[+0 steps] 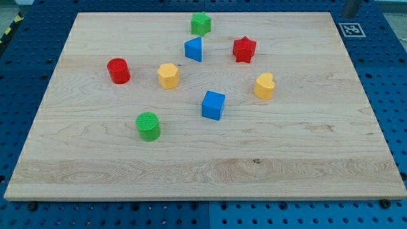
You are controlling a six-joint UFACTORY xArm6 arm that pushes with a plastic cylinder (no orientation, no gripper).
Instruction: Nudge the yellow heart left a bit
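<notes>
The yellow heart [264, 86] sits on the wooden board [203, 165], right of centre. A red star [244, 49] lies just above it towards the view's top. A blue cube [213, 105] lies to its lower left. My tip does not clearly show. A grey shape [351, 6] at the view's top right edge, off the board, may be part of the rod, far from the heart.
Other blocks: a green block [201, 23] at the top centre, a blue triangle [194, 49], a yellow hexagon-like block [168, 76], a red cylinder [118, 70] and a green cylinder [148, 126] to the left. A black-and-white marker [351, 29] is at the board's top right corner.
</notes>
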